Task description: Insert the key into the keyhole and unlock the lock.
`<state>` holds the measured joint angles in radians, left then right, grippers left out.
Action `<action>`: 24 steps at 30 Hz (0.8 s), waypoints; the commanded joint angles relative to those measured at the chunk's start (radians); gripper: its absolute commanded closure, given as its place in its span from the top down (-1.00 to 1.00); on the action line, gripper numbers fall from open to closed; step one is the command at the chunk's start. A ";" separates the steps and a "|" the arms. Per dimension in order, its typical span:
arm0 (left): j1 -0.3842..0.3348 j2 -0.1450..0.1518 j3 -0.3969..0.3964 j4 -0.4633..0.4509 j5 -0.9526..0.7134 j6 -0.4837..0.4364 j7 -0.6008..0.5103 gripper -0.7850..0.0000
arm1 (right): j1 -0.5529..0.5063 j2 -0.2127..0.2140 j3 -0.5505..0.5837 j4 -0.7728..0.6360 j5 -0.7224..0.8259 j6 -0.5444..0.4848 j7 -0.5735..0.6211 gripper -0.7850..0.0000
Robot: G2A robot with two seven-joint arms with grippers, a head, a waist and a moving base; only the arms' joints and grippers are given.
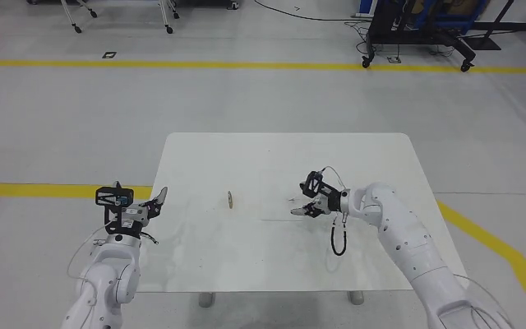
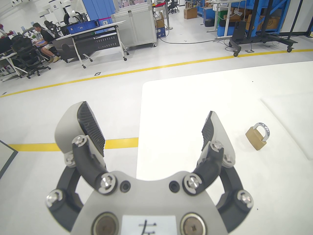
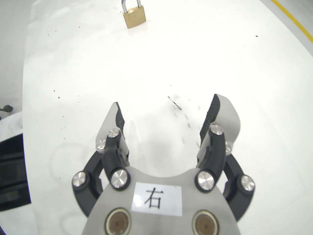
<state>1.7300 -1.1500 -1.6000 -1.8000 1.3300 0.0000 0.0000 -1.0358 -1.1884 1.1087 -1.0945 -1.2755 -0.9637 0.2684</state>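
Now the right end effector (image 3: 167,105), fingers apart, hovers just near of the thin dark metal key (image 3: 174,103). The brass padlock with a steel shackle (image 3: 134,13) lies well left on the white worktop (image 1: 370,164). The left end effector (image 2: 148,111) is also apart, at the worktop's left edge. Lying so low, the key could skid from closing pads.

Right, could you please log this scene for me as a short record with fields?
Lock: brass padlock with silver shackle, resting on the white table.
Left pincer: open, empty, at the table's edge.
Right pincer: open, empty, over the table.
Key: thin dark sliver on the table by the right pincer; too small to confirm.
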 commanded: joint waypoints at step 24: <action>0.000 0.000 0.000 0.000 0.000 0.000 0.000 1.00 | 0.156 -0.042 -0.206 0.125 -0.307 0.128 -0.129 -1.00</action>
<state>1.7300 -1.1500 -1.6000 -1.8000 1.3300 0.0000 0.0000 -0.8821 -1.2302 0.9038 -0.9705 -1.5814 -0.8358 0.1402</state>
